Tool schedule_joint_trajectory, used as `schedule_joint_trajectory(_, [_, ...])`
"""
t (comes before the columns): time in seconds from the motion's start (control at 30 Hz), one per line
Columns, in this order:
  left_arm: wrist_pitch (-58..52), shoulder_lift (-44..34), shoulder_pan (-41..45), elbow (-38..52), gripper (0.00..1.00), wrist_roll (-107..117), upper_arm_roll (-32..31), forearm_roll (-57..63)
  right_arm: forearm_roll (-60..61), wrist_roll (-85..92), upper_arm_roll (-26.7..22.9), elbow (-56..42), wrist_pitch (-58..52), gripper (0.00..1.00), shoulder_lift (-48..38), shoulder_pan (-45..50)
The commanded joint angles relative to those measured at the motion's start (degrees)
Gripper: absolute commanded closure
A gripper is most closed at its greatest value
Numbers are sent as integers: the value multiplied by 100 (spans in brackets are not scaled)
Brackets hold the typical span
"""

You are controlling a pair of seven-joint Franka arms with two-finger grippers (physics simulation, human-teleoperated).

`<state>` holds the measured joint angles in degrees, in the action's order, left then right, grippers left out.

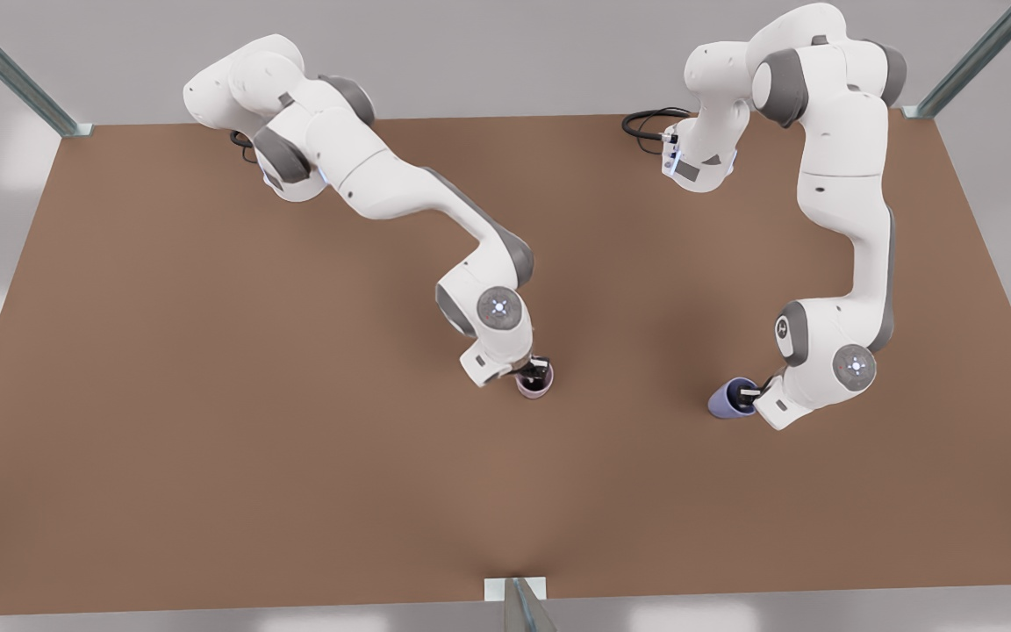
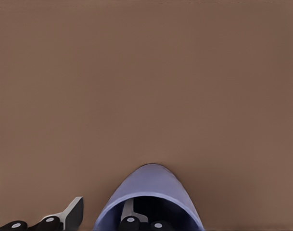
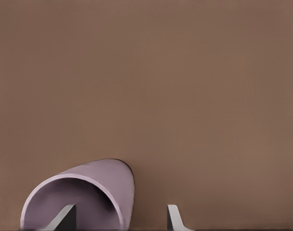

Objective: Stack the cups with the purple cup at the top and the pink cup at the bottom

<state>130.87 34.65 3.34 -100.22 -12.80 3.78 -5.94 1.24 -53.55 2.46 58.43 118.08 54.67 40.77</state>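
On the brown counter (image 1: 207,395), the left claw (image 1: 753,393) straddles the purple cup's (image 1: 727,399) wall; the right claw (image 1: 537,369), open, straddles the pink cup's (image 1: 534,387) rim, well apart.

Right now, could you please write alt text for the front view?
Two white arms reach over a brown table: the right gripper at the small pink-mauve tapered cup, the left gripper at the tilted blue-violet tapered cup, far apart.

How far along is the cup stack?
Nothing is stacked: the cups stand apart on the table. In hand: the left gripper straddles the purple cup wall, one finger inside; the right gripper likewise straddles the pink cup. Neither looks clamped. Left: grasp, back the right gripper off pink, seat purple in it.
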Motion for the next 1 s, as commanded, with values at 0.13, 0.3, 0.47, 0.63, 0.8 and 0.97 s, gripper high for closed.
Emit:
schedule_joint_trajectory(0.13, [-88, -19, 0, 11, 66, -249, 0, 6, 87, 2, -210, 1301, -75, 3, -1801, -526])
schedule_joint_trajectory(0.3, [-246, -81, 9, 20, 76, -188, 0, 6, -19, 3759, -615, 3447, -1681, 0, -4473, -2386])
schedule_joint_trajectory(0.47, [-501, -274, 70, 73, 79, -56, -9, 6, -142, 6322, -1142, 2585, -2853, 0, -4623, -3365])
schedule_joint_trajectory(0.63, [-1652, -1126, 834, 178, 79, 1674, -245, -3, -27, 6480, -1142, 2436, -2598, 0, -4475, -3531])
schedule_joint_trajectory(0.8, [-1705, -1241, 861, 345, 79, 3881, -1730, -3, 43, 6419, -1160, 1962, -2641, 0, -4316, -3584])
schedule_joint_trajectory(0.97, [-1670, -608, 1555, 1285, 79, 5340, -1933, 14, 52, 6410, -1160, 1935, -2633, 0, -4334, -3584])
